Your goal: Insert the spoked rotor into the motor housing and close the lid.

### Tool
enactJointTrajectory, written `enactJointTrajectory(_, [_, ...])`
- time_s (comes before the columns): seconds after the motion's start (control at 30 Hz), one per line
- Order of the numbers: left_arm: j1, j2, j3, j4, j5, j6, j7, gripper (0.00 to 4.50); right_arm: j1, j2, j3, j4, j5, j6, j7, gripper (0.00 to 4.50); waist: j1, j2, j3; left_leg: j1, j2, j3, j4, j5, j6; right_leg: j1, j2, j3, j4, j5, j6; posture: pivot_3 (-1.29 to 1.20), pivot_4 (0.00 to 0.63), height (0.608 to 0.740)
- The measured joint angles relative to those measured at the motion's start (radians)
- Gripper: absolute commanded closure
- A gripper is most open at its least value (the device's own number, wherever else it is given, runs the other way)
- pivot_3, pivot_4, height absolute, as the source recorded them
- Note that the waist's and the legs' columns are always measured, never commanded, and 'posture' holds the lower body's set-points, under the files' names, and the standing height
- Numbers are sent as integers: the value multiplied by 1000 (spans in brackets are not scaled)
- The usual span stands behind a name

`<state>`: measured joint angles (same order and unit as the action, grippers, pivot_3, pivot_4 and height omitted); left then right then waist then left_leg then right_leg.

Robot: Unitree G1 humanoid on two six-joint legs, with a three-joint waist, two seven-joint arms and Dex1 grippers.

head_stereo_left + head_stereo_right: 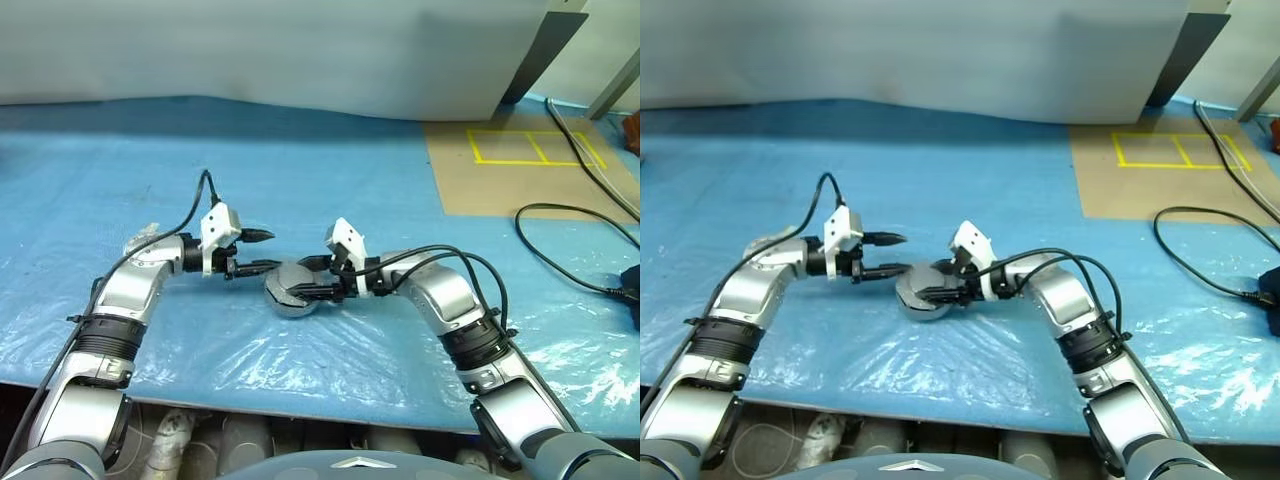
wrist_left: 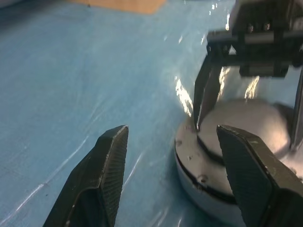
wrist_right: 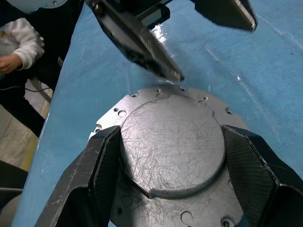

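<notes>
Right gripper clamped on the motor housing; left gripper standing by.

One motor housing [image 3: 173, 156] is held between the two arms above the blue sheet [image 1: 300, 160], lid side up, so the rotor looks already enclosed. The right gripper [image 1: 305, 277] straddles its raised round lid, holding it up. The left gripper [image 1: 268, 250] is spread wide, empty, just beside the housing rim.

Workshop: blue plastic-sheeted bench [image 1: 300, 180], taped floor [image 1: 520, 170].
</notes>
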<state>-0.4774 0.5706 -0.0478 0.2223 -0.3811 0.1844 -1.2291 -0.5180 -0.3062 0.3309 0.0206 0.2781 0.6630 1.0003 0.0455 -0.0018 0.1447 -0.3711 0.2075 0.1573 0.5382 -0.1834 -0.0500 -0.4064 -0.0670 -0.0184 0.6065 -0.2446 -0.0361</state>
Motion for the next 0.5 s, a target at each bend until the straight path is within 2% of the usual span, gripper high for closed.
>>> enactJointTrajectory(0.27, [72,81,21,-146,-79,112,-67,1354,2,-40,14,-9,-12,-44,17,1531,2,0,3,0,0,0,1,0,0,1,0,0,1,0,0,0,150,740])
enactJointTrajectory(0.5, [94,83,21,-162,-71,110,-34,1354,1,20,37,-9,-39,-52,-44,1531,-3,0,3,1,0,-1,3,0,0,1,0,0,2,0,0,0,150,740])
